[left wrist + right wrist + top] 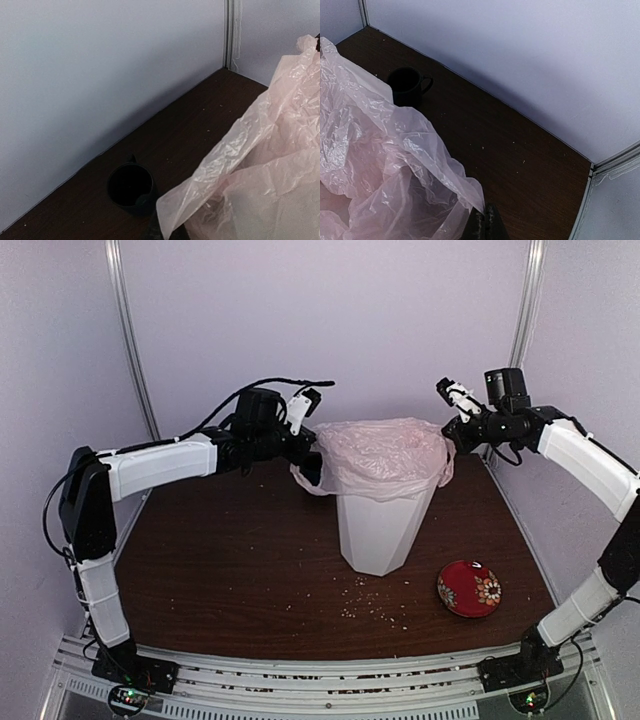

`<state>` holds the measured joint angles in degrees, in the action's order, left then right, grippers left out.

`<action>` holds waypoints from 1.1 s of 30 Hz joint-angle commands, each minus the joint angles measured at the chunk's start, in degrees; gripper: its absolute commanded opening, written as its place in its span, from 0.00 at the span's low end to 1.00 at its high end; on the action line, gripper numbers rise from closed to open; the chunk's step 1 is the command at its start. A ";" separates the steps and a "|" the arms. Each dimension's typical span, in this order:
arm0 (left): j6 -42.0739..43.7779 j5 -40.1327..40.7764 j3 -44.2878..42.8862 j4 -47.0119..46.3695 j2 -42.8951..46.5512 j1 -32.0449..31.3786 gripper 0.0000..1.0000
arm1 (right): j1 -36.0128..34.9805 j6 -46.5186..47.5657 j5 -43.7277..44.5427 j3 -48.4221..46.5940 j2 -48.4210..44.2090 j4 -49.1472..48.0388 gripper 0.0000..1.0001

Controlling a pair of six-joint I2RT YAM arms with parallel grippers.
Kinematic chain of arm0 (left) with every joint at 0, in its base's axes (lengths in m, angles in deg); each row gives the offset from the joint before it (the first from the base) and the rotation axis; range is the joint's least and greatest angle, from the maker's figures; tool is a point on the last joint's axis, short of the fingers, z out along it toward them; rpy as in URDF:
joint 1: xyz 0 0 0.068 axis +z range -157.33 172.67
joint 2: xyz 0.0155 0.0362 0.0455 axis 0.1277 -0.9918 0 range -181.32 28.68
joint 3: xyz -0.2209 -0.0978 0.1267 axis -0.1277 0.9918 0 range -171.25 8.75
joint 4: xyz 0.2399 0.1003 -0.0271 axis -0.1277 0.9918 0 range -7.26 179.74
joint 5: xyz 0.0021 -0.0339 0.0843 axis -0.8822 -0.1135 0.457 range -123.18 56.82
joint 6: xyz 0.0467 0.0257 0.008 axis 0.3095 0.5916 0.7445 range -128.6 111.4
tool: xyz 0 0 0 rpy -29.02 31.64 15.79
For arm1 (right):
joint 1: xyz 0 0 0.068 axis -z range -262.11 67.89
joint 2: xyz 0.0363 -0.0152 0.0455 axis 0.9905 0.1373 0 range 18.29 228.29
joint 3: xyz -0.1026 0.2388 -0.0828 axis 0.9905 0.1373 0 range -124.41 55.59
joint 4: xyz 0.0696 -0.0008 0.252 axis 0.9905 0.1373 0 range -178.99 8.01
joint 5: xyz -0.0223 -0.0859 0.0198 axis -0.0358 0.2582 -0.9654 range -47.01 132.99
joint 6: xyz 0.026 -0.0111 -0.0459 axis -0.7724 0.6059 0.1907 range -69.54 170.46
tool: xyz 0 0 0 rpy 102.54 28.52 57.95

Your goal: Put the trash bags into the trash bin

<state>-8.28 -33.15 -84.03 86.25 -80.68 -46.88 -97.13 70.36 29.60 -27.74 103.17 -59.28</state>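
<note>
The tall white trash bin (378,530) stands mid-table. The pale pink trash bag (385,455) lies spread over its mouth, one handle loop hanging down on the left side. My left gripper (312,458) is at the bag's left edge and my right gripper (451,433) at its right edge, both level with the bin's rim. In the left wrist view the bag (260,170) rises from my gripper (167,233), which is shut on its edge. In the right wrist view a corner of the bag (385,165) is pinched between the shut fingertips of that gripper (485,222).
A small dark cup (131,189) (407,86) stands near the back wall behind the bin. A red patterned dish (469,588) lies at the front right of the table. Crumbs (375,610) are scattered in front of the bin. Walls close in at the back and sides.
</note>
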 commanded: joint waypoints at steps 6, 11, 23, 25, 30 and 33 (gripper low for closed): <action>-11.00 -19.82 -7.19 -0.68 -7.24 2.96 0.00 | 3.80 -3.72 -11.00 -4.29 6.39 3.35 0.00; -18.04 -26.99 -1.49 -7.62 -6.89 3.46 0.00 | 3.85 -3.55 -17.60 -2.93 6.79 5.23 0.00; -35.86 -40.95 4.60 -17.73 -10.46 5.11 0.00 | 3.94 -3.69 -28.91 -1.60 12.88 12.78 0.01; -35.13 -40.30 4.85 -15.20 -10.86 5.11 0.00 | 3.96 -3.43 -28.99 -0.81 13.62 13.48 0.01; -33.96 -38.11 12.14 -17.19 -6.18 4.88 0.00 | 3.95 -2.93 -28.49 1.45 11.15 13.63 0.01; -32.96 -35.18 15.74 -15.45 -3.78 4.99 0.00 | 4.01 -3.57 -27.04 3.24 9.25 13.19 0.01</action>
<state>-41.68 -71.57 -72.03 70.16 -88.33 -42.25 -93.33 66.98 1.06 -26.95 115.43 -48.20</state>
